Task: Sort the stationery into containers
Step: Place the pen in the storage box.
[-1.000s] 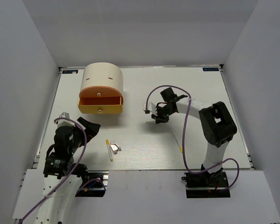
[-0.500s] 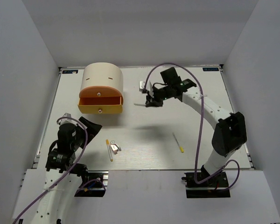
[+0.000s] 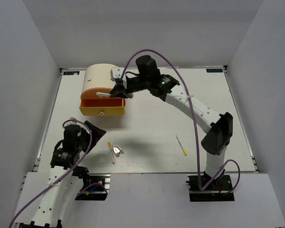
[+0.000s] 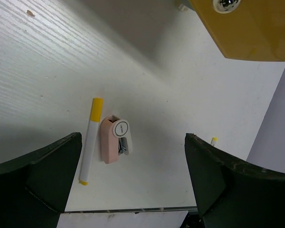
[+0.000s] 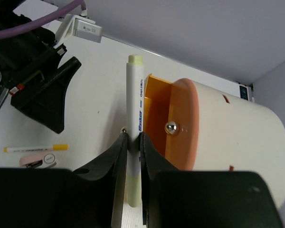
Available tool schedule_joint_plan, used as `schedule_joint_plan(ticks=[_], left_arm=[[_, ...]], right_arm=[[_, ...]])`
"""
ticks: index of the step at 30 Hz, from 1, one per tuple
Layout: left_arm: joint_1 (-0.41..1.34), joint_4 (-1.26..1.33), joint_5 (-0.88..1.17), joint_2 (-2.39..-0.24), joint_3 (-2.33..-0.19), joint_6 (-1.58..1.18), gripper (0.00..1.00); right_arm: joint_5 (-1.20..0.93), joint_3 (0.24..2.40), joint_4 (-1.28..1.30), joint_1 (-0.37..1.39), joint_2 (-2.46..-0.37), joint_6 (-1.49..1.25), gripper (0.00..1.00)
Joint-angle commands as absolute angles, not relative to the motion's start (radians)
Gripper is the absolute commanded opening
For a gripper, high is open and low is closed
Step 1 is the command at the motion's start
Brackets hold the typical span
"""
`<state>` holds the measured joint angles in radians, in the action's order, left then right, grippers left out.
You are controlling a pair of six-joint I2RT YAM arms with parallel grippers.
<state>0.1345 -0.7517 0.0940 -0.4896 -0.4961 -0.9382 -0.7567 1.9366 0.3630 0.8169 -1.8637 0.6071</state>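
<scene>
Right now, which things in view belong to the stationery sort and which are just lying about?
Job: cream drawer cabinet, its open drawer; white marker in the right gripper; yellow-capped marker, pink clip piece and thin yellow-tipped stick on the table.
Not the job: purple cables, blue label at the table's far right corner.

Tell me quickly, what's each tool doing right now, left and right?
Left tool: open, holding nothing.
Right tool: closed on a white pen.

white table (image 3: 237, 111), plain grey walls (image 3: 180, 28)
</scene>
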Motion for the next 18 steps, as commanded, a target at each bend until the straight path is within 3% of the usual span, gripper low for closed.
schedule_joint_plan(ticks=[1, 10, 18], left_arm=[[0.132, -0.732, 0.109, -0.48, -0.489, -0.953, 0.99], [0.132, -0.742, 0.109, -0.46, -0.48, -0.953, 0.99], [0.132, -0.724, 0.118, -0.488, -0.471, -0.953, 0.99]], right_arm=[[-0.773, 1.976, 0.214, 0.85, -1.925, 0.552, 0.0], [-0.697, 1.882, 0.016, 0.88, -1.979, 0.598, 0.0], [-0.669, 1.852, 0.02, 0.876, -2.028, 0.641, 0.0]])
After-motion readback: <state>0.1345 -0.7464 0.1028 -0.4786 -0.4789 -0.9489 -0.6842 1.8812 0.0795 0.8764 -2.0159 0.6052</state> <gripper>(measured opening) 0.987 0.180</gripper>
